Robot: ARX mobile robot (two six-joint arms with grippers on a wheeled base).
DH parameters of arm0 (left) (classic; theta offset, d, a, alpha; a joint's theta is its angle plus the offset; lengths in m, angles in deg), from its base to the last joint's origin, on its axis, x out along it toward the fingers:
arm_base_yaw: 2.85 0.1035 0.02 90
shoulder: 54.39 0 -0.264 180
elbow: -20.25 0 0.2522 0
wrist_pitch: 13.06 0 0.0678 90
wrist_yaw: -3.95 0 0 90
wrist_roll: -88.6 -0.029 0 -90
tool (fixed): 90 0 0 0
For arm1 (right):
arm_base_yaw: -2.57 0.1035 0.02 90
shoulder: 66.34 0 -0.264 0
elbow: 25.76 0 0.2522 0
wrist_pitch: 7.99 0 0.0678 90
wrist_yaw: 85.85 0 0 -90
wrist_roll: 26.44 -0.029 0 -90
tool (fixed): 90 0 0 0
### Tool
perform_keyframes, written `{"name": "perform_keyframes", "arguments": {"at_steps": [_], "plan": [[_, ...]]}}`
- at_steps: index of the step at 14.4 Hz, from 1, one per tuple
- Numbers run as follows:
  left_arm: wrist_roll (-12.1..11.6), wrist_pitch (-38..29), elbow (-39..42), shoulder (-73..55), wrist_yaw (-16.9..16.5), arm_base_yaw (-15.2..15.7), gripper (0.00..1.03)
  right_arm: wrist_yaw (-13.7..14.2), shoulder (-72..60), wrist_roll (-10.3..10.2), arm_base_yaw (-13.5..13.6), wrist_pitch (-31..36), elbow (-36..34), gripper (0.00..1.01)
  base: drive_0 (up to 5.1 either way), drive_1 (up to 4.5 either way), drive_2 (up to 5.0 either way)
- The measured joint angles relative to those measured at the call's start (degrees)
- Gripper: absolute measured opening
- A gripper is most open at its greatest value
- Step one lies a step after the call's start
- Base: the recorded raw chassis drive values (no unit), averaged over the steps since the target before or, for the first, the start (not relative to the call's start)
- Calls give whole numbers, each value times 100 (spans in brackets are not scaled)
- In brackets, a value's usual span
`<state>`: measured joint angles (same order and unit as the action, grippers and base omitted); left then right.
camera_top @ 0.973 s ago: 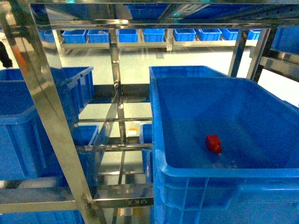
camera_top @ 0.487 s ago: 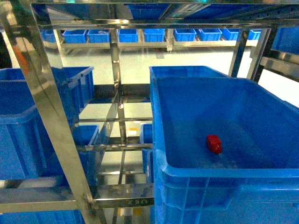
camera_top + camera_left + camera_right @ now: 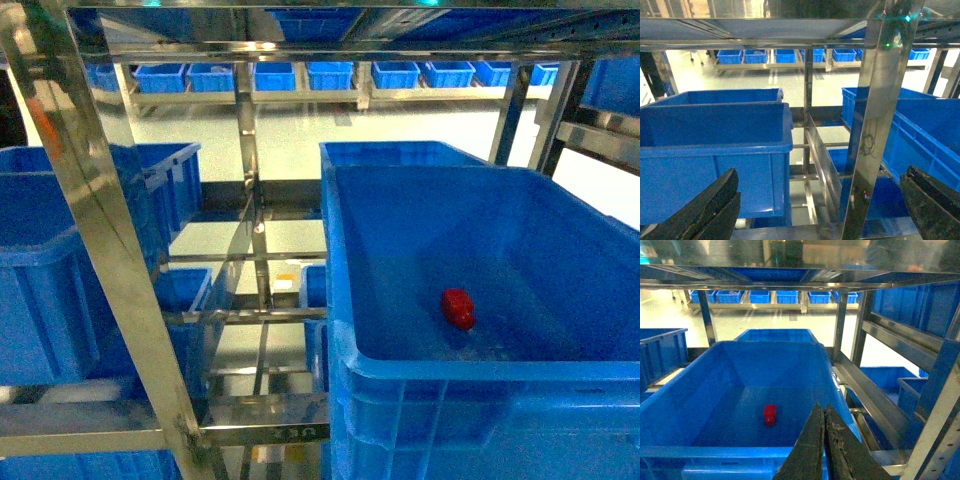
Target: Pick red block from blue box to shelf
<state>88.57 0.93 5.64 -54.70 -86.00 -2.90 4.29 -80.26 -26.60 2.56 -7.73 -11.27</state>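
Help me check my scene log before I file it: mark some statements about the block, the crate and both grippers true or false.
1. The red block lies on the floor of a blue crate. True.
2. The right gripper holds the block. False: it is shut, empty, near the crate's rim.
3. The left gripper is open. True.
4. Two blocks lie in that crate. False: only one.

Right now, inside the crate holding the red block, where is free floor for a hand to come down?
The red block lies alone on the crate floor. Bare floor lies on every side of it, widest toward the left wall. Outside, shelf uprights stand close.
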Motion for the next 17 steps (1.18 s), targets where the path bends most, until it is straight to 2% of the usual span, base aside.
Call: {"name": "perform_keyframes", "arguments": {"at_steps": [3,5,9,10,13,17], "plan": [[0,0,0,0,0,0,98,0,302,0,0,-306,-2,2,0,0,0],[2,2,0,0,11,0,98,-15,1292,0,0,-1436,2,2,0,0,0],[0,0,0,0,-2,0,98,-15,1366,0,0,-1429,2,2,0,0,0],[0,0,0,0,-2,0,98,-15,1366,2,0,-1432,2,19,0,0,0],[0,0,0,0,-2,0,98,-15,1366,0,0,-1429,2,100,0,0,0],[0,0,0,0,-2,0,98,-15,1366,2,0,-1429,2,98,0,0,0]]}}
